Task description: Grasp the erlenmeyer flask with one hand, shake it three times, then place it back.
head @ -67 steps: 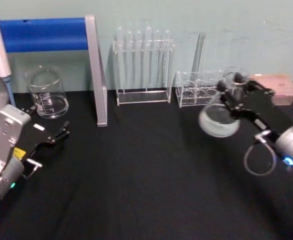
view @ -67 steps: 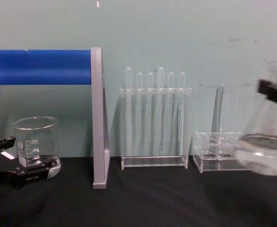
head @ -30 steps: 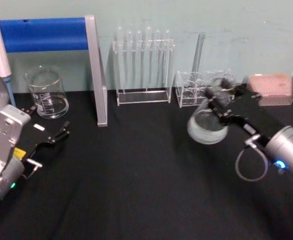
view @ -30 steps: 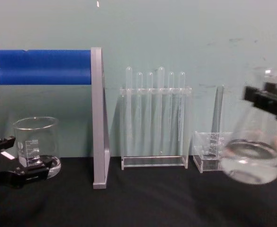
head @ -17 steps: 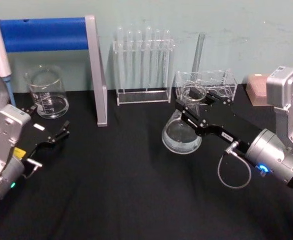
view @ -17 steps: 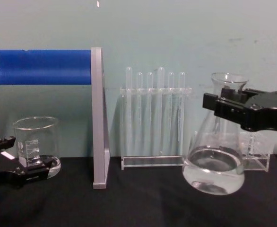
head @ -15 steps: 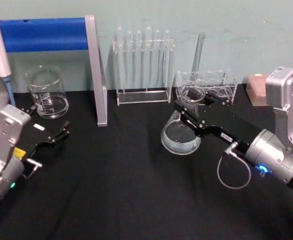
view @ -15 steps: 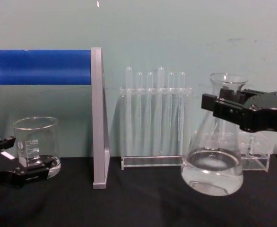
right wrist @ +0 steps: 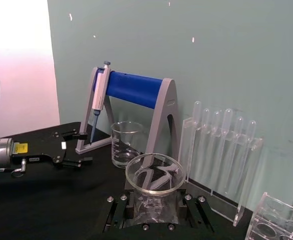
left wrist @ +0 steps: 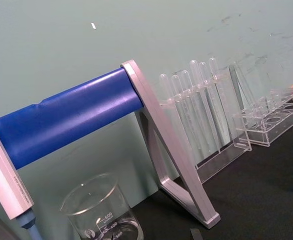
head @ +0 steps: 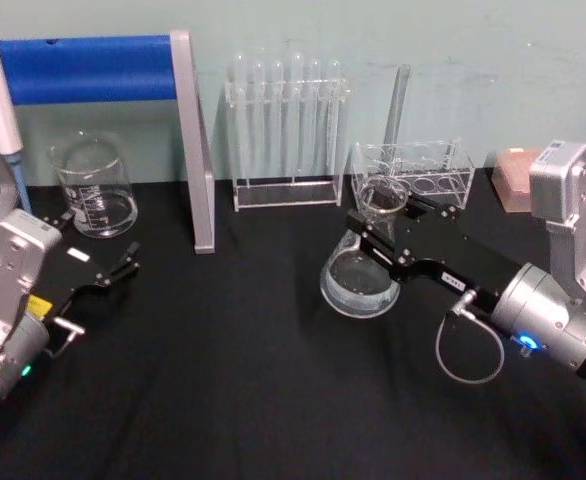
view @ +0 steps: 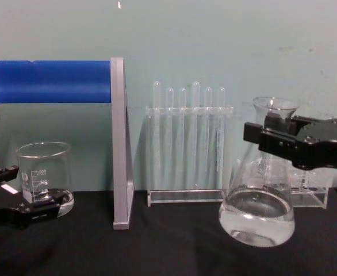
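One hand (head: pixel 370 230), our right, squeezes the erlenmeyer flask (head: pixel 358 285) by its neck; our left gripper (head: pixel 98 243) rests, fingers apart.

The tabletop (head: pixel 243 390) is matte black from edge to edge. Directly behind the tabletop rises a pale green wall (view: pixel 214 40), evenly lit and flecked with small white chips and faint scuffs. Beyond the tabletop's left end, a bright pinkish-white surface (right wrist: pixel 16 65) adjoins the wall.

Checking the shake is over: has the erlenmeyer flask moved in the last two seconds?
Yes. The erlenmeyer flask, gripped by the right pincer, has gone left toward the test tube rack and lower.
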You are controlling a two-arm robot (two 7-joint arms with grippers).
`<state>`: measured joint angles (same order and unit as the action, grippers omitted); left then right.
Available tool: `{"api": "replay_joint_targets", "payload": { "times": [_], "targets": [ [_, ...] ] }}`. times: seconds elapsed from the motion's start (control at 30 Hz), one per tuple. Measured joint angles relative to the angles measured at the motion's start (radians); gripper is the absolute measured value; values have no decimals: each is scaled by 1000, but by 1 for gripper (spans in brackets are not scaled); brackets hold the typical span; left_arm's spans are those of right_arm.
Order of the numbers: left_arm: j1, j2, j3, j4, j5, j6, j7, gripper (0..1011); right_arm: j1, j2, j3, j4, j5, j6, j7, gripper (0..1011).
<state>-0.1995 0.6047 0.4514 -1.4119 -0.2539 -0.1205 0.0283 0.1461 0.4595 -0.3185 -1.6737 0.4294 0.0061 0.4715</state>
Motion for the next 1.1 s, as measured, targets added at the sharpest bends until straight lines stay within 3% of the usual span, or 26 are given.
{"api": "replay_joint_targets", "payload": {
  "times": [0.6, 1.1],
  "targets": [
    [0, 0, 0, 0, 0, 0, 0, 1001, 47, 38, -58, 83, 25, -63, 80, 450],
    [0, 0, 0, 0, 0, 0, 0, 1001, 102, 31, -103, 190, 73, -96, 162, 450]
  ]
}}
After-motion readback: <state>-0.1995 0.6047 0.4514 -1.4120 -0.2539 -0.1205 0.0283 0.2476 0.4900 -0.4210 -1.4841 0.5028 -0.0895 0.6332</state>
